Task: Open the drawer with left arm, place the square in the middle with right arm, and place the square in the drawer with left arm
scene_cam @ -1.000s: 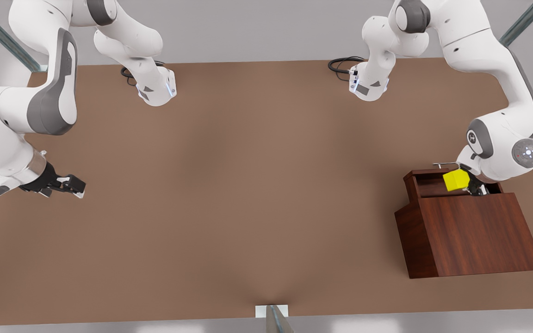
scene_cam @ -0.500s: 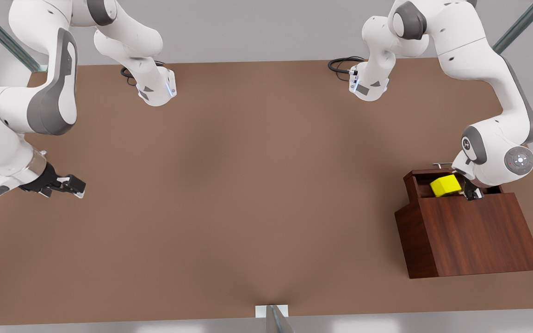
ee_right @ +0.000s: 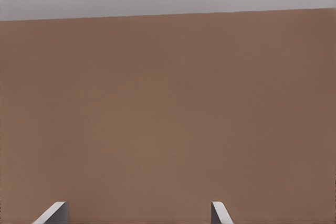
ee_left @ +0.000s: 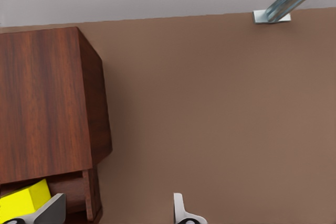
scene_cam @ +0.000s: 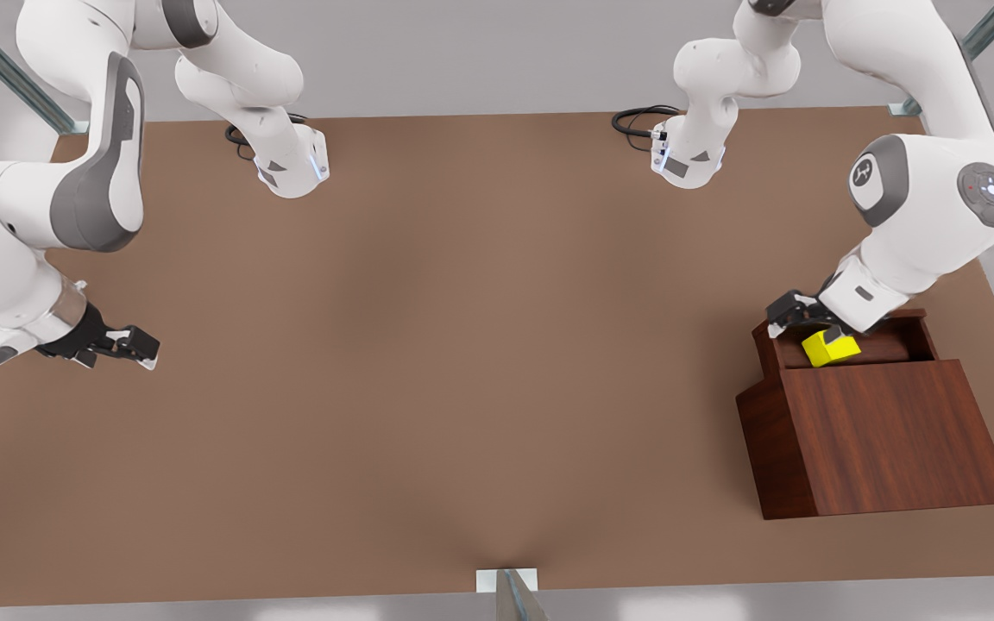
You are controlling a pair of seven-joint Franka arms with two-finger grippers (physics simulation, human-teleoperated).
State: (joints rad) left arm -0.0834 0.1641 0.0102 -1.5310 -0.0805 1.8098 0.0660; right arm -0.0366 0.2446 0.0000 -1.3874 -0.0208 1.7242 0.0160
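Although the yellow square (scene_cam: 830, 348) already sat inside the open drawer (scene_cam: 894, 343) of the wooden box (scene_cam: 881, 435), the left gripper (scene_cam: 801, 312) hung just above it with its fingers spread and nothing between them. In the left wrist view one fingertip (ee_left: 51, 209) lay right beside the square (ee_left: 23, 202), too close to tell whether they touched, while the other fingertip (ee_left: 180, 211) stood well apart over bare table (ee_left: 220, 114).

Risks, as judged from this position:
- A lift or sideways pull by the left gripper could catch the square on that near finger and drag or tip it, since the square lay at the finger's edge and not between the two.
- The gripper was close over the drawer's near corner; a low exit path could knock the drawer wall and shift the tray.
- The square appeared tilted in the front view, so it might settle or roll if nudged.

The right gripper (scene_cam: 126, 343) waited far off across the table, fingers apart and empty, with only tabletop ahead of its fingertips (ee_right: 52, 212).
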